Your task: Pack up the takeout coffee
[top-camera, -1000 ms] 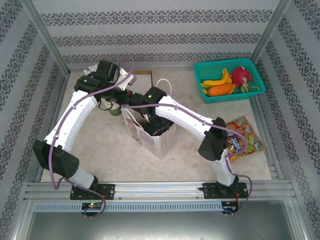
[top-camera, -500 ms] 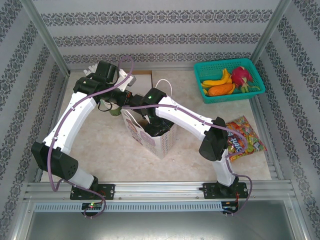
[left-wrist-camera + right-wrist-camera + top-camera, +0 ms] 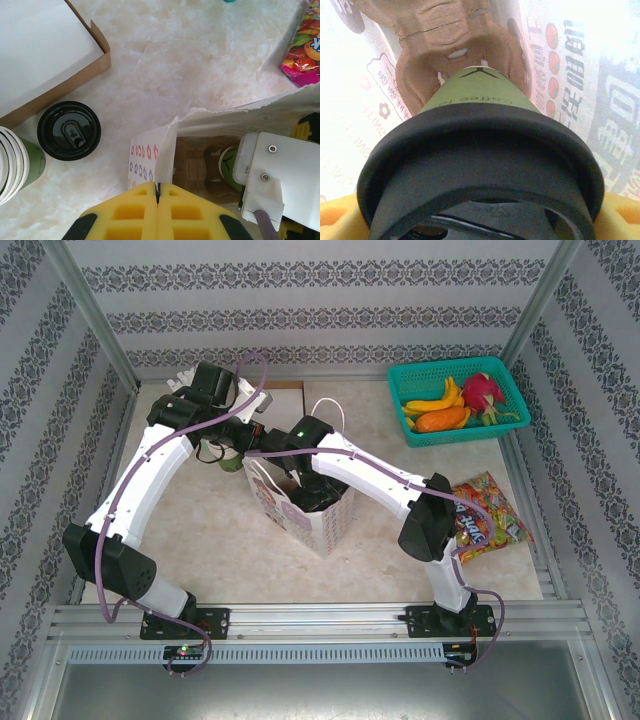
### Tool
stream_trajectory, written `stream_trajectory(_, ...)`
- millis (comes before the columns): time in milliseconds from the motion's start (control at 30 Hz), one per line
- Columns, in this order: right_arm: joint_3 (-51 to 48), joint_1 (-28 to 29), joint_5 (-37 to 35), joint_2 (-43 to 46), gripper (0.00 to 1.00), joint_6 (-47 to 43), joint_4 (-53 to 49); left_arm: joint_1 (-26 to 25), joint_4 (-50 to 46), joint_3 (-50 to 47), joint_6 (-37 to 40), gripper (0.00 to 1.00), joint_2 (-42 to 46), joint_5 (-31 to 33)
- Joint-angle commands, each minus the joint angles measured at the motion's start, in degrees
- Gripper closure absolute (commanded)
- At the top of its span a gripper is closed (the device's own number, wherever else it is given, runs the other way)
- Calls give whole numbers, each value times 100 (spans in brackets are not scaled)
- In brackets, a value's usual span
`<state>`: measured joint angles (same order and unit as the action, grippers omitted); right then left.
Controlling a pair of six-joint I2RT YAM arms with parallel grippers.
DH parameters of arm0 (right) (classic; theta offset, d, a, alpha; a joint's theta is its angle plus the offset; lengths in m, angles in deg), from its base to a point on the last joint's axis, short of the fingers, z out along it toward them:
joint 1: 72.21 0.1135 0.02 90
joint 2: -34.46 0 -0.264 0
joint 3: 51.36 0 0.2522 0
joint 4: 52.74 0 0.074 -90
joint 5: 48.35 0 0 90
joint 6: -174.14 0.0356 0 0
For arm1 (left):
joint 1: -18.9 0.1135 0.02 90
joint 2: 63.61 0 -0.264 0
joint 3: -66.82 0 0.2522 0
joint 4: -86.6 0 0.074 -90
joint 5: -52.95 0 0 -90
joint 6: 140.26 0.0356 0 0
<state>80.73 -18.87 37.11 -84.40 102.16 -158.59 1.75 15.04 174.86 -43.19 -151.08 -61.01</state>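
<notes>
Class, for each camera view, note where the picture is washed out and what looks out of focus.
Top external: evenly lit, sharp, soft shadows under the arms. Left wrist: the white box is blown out; the table is crisp. Right wrist: the paper bag wall glares white at the upper corners; the takeout coffee lid, close to the lens, is blurred.

**Head Count on the Table**

White robot arm (image 3: 150, 475): two, the second arm (image 3: 370, 475). Olive-green paper cup with round black plastic lid (image 3: 69, 131): one. One white printed paper bag (image 3: 320, 525). One brown moulded-card cup tray (image 3: 445, 30). One open brown cardboard box (image 3: 40, 50). One teal plastic basket (image 3: 470, 433). One bright sweets packet (image 3: 485, 520). One stack of cream paper cups (image 3: 10, 160), number unclear.
</notes>
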Motion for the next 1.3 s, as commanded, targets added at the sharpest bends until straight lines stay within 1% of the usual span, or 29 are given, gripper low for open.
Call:
stream_trajectory(0,-80,-61,-113,154,40,8,-67,34,102,-59,-29,100,99,-115)
stream_trajectory(767,-159,-61,-121,267,41,0,228,29,100,-46,-39,100,96,-196)
stream_trajectory(933,-337,-61,-102,413,41,24,470,34,97,-58,-39,100,106,-201)
stream_trajectory(1267,-474,-61,-137,463,41,61,500,31,114,-101,-40,100,110,-222)
